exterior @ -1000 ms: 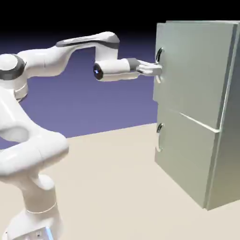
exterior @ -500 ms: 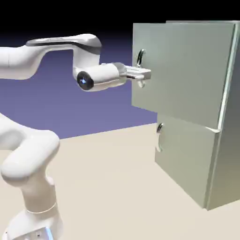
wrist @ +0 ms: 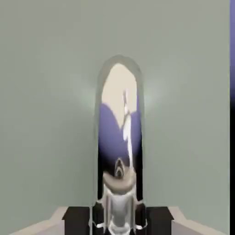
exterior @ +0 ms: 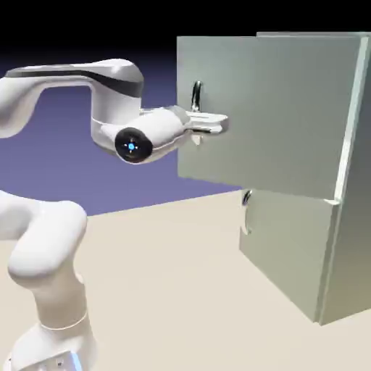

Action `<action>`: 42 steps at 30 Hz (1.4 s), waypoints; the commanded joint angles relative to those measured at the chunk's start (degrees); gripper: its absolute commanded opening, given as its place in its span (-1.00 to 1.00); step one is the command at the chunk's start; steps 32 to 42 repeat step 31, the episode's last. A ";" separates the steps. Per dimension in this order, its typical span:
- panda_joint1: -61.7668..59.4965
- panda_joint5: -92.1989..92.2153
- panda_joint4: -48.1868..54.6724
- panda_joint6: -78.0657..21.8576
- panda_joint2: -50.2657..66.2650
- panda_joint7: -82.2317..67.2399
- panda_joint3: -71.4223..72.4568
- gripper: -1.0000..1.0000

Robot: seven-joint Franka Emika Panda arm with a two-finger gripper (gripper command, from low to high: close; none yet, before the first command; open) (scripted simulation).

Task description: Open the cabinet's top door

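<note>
Swung further out from the cabinet [exterior: 355,253] than a half second ago, along with the gripper [exterior: 217,124]. Closed on the handle [exterior: 196,96], with the bar between the fingertips. Top door [exterior: 290,109] straight ahead of the jaws, ajar; lower door [exterior: 286,246] below them, shut. Probably rigid, smooth and easy to swing; best held mid-handle, as now. Reaching roughly level toward the door, wrist [exterior: 134,145] bent below the forearm. Next, likely, more pulling along the hinge's arc.
</note>
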 commanded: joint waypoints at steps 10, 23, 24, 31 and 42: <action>-0.23 -20.91 6.38 -21.82 10.45 -4.03 -20.77 -1.00; 9.15 -37.85 30.24 -52.60 36.90 -13.71 -43.78 -1.00; 9.93 -38.37 32.21 -54.83 38.98 -14.57 -45.14 -1.00; 13.03 -39.96 43.93 -68.20 51.86 -20.48 -51.96 -1.00; 13.03 -39.96 43.93 -68.20 51.86 -20.48 -51.96 -1.00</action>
